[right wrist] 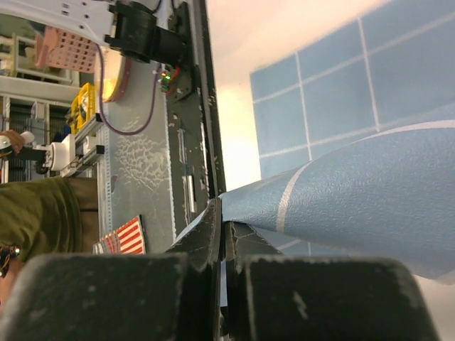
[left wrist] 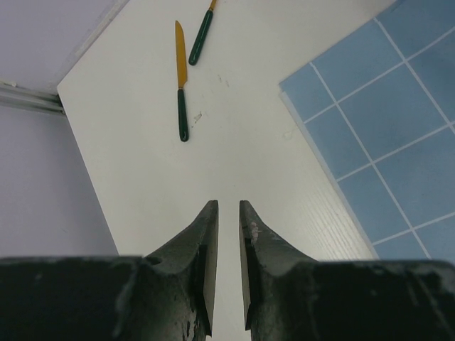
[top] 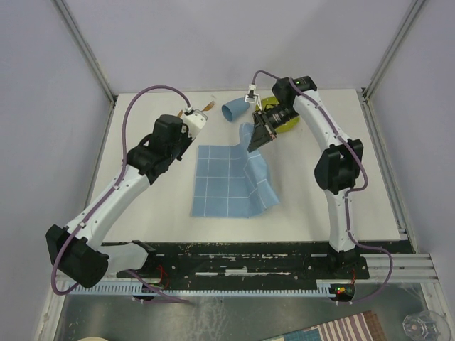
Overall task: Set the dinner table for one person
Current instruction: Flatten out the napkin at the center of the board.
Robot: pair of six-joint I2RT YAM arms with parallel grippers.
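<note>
The white dinner table (top: 298,213) carries a light-blue cloth with a white grid (top: 224,181) at its middle. My right gripper (top: 254,136) is shut on the cloth's far right corner and holds it lifted, so the right side folds over. In the right wrist view the jaws (right wrist: 222,213) pinch the cloth's edge (right wrist: 370,177). My left gripper (top: 195,119) hovers over the far left of the table, empty, with only a narrow slit between its jaws (left wrist: 228,206). A knife with a yellow blade and green handle (left wrist: 182,82) lies ahead of it.
A second green-handled utensil (left wrist: 201,35) lies beyond the knife. A blue cup (top: 233,110) lies on its side at the back. A yellow-green bowl (top: 284,124) sits behind the right gripper. Frame posts stand at the back corners, and a black rail (top: 249,263) runs along the near edge.
</note>
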